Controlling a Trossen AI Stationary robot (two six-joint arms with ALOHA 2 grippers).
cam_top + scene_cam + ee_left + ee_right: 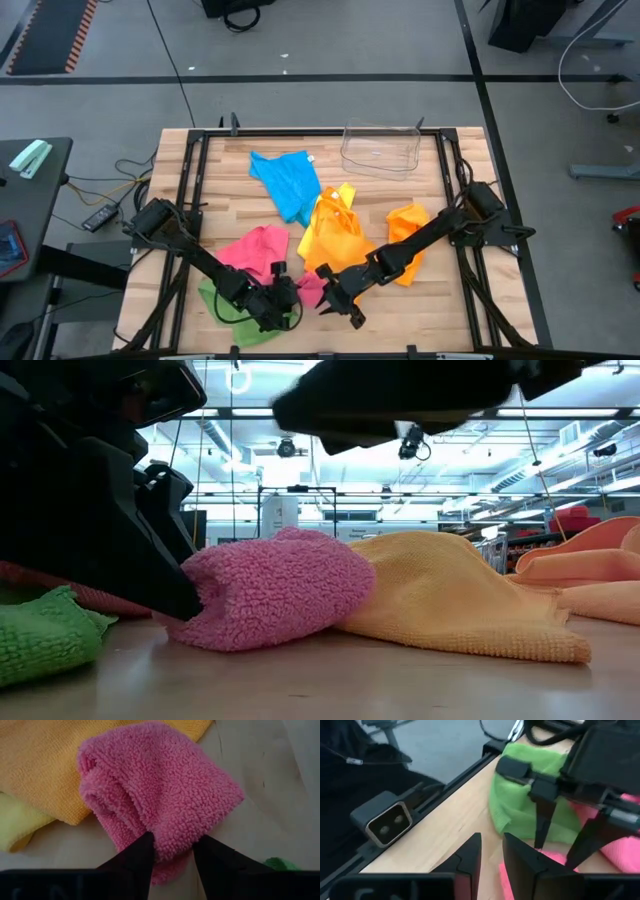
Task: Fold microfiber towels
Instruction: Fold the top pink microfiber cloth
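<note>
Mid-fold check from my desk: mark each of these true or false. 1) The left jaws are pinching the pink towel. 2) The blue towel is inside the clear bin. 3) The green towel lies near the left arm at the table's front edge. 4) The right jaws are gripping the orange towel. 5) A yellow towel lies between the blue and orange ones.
1) True: the left gripper is closed on a bunched fold of the pink towel.
2) False: the blue towel lies on the table, beside the clear bin.
3) True: the green towel lies there.
4) False: the right gripper holds nothing; the orange towel lies under its arm.
5) True: the yellow towel lies between them.
</note>
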